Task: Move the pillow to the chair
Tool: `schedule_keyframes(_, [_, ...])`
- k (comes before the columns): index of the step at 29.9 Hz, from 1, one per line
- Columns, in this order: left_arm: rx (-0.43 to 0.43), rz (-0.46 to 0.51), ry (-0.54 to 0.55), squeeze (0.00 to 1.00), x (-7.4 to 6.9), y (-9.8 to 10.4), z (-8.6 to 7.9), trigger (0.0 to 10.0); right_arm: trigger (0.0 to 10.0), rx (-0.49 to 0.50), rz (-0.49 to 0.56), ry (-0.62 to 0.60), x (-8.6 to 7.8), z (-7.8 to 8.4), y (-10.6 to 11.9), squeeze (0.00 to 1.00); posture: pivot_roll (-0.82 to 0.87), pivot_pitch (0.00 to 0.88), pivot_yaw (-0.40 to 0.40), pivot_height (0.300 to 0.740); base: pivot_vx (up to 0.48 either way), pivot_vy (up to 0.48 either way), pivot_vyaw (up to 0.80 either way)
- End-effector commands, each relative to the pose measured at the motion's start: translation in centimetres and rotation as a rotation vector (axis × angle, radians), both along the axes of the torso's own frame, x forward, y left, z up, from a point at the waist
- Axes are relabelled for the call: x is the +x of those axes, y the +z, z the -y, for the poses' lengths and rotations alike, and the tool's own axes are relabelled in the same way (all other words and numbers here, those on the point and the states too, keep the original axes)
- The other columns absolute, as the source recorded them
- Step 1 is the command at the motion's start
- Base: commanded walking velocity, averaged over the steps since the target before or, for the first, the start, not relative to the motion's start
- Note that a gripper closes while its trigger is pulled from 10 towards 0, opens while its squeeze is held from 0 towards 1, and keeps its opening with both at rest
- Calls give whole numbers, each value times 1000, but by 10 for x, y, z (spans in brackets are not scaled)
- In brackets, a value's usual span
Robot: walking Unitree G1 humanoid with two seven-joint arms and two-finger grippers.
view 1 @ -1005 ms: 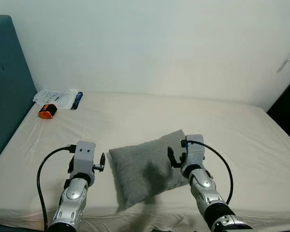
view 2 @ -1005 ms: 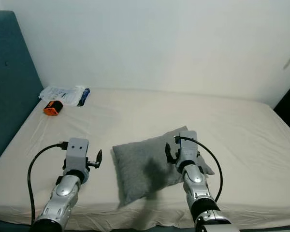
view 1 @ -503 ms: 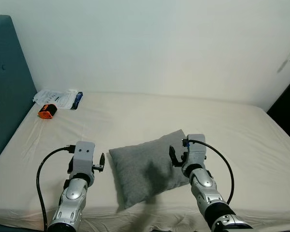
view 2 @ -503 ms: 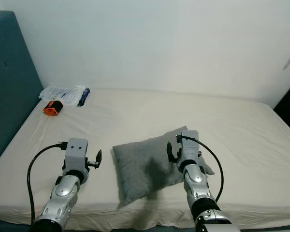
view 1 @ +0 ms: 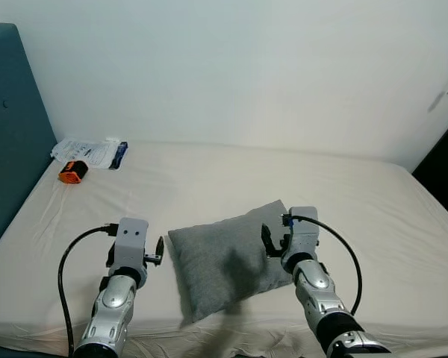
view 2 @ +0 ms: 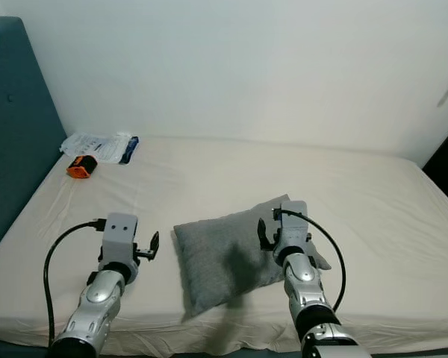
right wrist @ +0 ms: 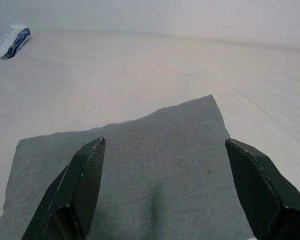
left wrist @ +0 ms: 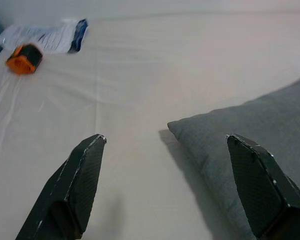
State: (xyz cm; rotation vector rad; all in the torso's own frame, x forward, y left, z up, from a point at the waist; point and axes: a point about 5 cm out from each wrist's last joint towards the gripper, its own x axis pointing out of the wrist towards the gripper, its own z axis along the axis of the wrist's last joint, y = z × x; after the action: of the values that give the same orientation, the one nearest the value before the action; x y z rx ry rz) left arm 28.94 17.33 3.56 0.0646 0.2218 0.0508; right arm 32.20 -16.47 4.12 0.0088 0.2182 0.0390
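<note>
Here the grey pillow (view 1: 228, 265) lies flat near the front edge of the bed (view 1: 209, 179), roughly midway along it, one corner pointing at the robot. The left gripper (left wrist: 175, 190) hangs spread wide just beside the pillow's left edge, not touching; the right gripper (right wrist: 165, 192) hovers spread wide over its right part, likely so the two can close in from both sides. Well apart, at the bed's far left corner by the blue headboard (view 1: 7, 134), lie an orange thing (view 1: 72, 171) and a white packet (view 1: 89, 151). Nothing blocks the grasp.
</note>
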Motion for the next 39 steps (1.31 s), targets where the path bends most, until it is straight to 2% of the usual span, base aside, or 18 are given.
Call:
schedule_keyframes(1, [-22, -38, 19, 0, -2, -6, 2, 10000, 10000, -4, 7, -14, 1, 5, 2, 0, 4, 0, -90, 740, 0, 0, 0])
schedule_keyframes(4, [8, -41, 5, 0, -1, -6, 1, 10000, 10000, -5, 6, -20, 1, 7, 2, 0, 6, 0, -93, 740, 0, 0, 0])
schedule_keyframes(17, [20, -25, 12, 0, -1, -5, 0, 10000, 10000, 0, 4, -20, 1, 7, 2, 0, 10, 0, -99, 740, 0, 0, 0])
schedule_keyframes(23, [36, -19, -5, 0, 0, -4, 1, 10000, 10000, 57, -7, -15, 2, 5, 1, 0, 13, 0, -101, 740, 0, 0, 0])
schedule_keyframes(29, [41, -25, -2, 0, 2, -4, 2, 10000, 10000, 28, -15, 0, 5, 5, 3, 0, 20, 0, -109, 740, 0, 0, 0])
schedule_keyframes(39, [53, -20, -7, 0, 0, -3, 1, 10000, 10000, 35, -1, -8, 7, 8, 7, 0, 25, 0, -119, 710, 0, 0, 0])
